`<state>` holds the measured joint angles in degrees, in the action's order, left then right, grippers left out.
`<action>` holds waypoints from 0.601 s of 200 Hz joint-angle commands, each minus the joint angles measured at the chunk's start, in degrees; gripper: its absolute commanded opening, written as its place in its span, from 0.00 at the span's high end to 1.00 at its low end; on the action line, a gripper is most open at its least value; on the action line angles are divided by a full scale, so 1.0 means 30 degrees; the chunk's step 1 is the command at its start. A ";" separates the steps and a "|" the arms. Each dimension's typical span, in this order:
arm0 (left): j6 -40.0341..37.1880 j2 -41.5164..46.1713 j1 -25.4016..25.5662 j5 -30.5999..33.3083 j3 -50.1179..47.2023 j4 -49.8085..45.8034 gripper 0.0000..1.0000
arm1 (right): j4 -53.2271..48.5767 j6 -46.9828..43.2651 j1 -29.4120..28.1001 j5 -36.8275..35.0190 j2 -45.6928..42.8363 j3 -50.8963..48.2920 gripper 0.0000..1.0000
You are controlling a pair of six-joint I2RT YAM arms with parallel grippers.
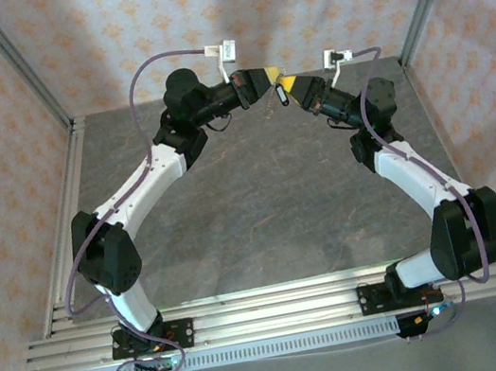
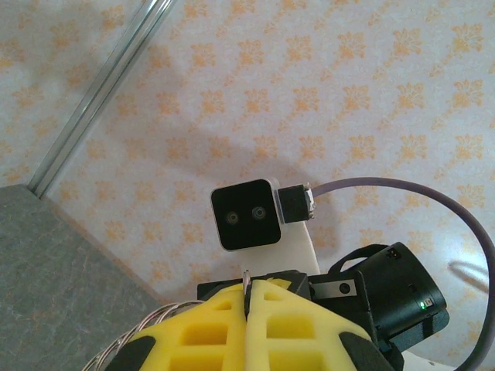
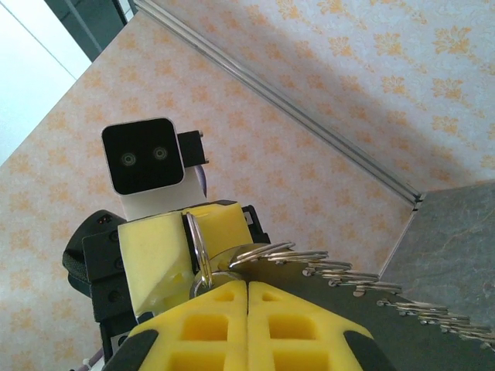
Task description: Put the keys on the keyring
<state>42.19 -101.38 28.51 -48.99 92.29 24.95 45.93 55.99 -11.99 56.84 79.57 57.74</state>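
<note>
Hanging key (image 1: 282,96) beside right tool (image 1: 292,84)

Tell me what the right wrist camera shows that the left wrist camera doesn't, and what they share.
Only the right wrist view: a round metal keyring standing upright above the right gripper, its top at the seam between the yellow fingers of the left gripper.
Only the left wrist view: a green light on the right arm's black housing, and just a thin metal edge at the gripper tip.
Both: shut yellow fingers, the opposite arm's white wrist camera, a run of wire loops, the patterned wall, the grey table.
</note>
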 commanded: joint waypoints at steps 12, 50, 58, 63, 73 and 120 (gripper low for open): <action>0.0144 0.0660 0.0277 0.0071 0.0243 0.1471 1.00 | 0.0256 -0.0347 -0.0169 -0.0194 -0.0063 0.0297 1.00; 0.0056 0.0688 0.0293 0.0071 0.0262 0.1295 1.00 | -0.0073 -0.0499 -0.0192 -0.0401 -0.0273 0.0308 1.00; 0.0038 0.0688 0.0281 0.0073 0.0234 0.1300 1.00 | -0.0238 -0.0524 -0.0167 -0.0402 -0.0264 0.0396 1.00; 0.0048 0.0705 0.0281 0.0108 0.0222 0.1300 1.00 | -0.0484 -0.0618 -0.0174 -0.0420 -0.0316 0.0440 1.00; 0.0027 0.0716 0.0288 0.0100 0.0232 0.1290 1.00 | -0.1152 -0.0976 -0.0165 -0.0482 -0.0480 0.0472 0.84; -0.0438 0.0976 0.0271 0.0140 0.0228 0.0775 1.00 | -0.3005 -0.1973 0.1287 -0.1631 -0.2844 -0.1229 0.65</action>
<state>42.00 -101.38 28.58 -48.99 92.29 24.91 39.05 52.45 -11.05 54.04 76.44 56.75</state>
